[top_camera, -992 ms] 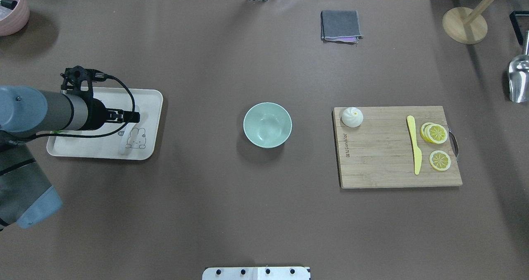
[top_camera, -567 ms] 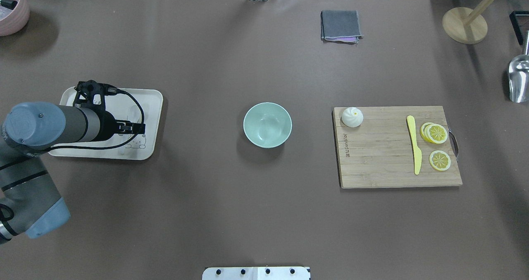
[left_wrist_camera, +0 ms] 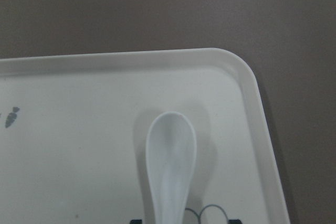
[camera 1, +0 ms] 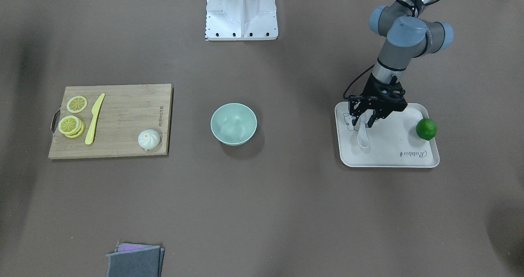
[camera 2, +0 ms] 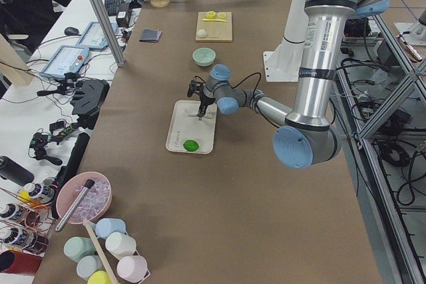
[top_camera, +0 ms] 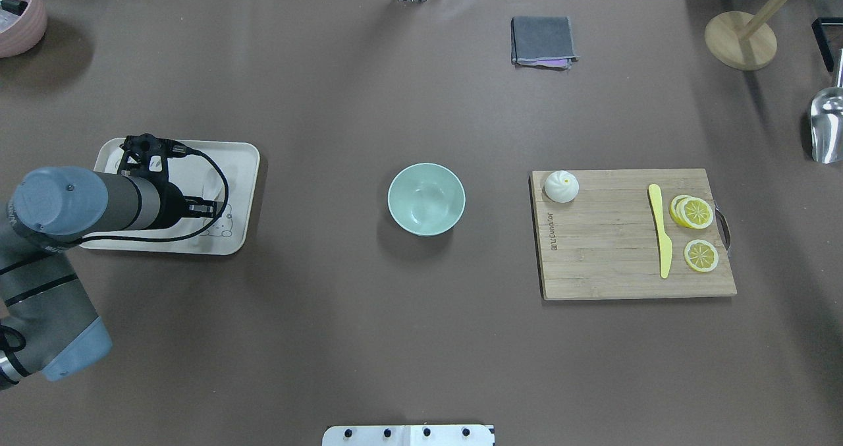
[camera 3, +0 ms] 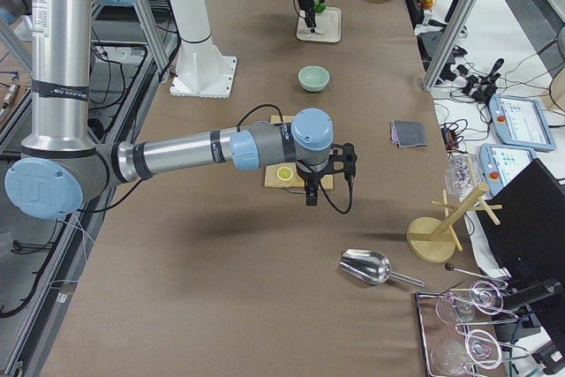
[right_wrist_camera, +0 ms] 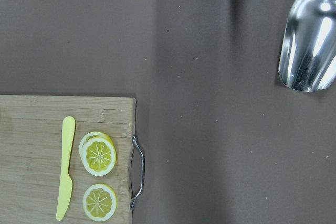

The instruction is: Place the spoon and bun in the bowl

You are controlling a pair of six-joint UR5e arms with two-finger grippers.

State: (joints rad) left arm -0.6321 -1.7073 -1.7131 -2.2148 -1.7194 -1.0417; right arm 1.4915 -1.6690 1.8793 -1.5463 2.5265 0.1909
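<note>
Zero of two items are in the bowl (camera 1: 233, 123), empty at frame centre. Spoon (camera 1: 362, 138) lies on tray (camera 1: 393, 146), right side; left gripper (camera 1: 363, 123) jaws spread over its handle. Bun (camera 1: 148, 139) sits on cutting board (camera 1: 118, 117), left side. Right gripper (camera 3: 311, 192) jaws: open.

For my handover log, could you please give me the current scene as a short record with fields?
spoon: lying on the tray
left gripper: open, straddling the spoon's handle
bun: on the cutting board
bowl: empty, mid-table
right gripper: above the cutting board, open
lime: on the tray
</note>
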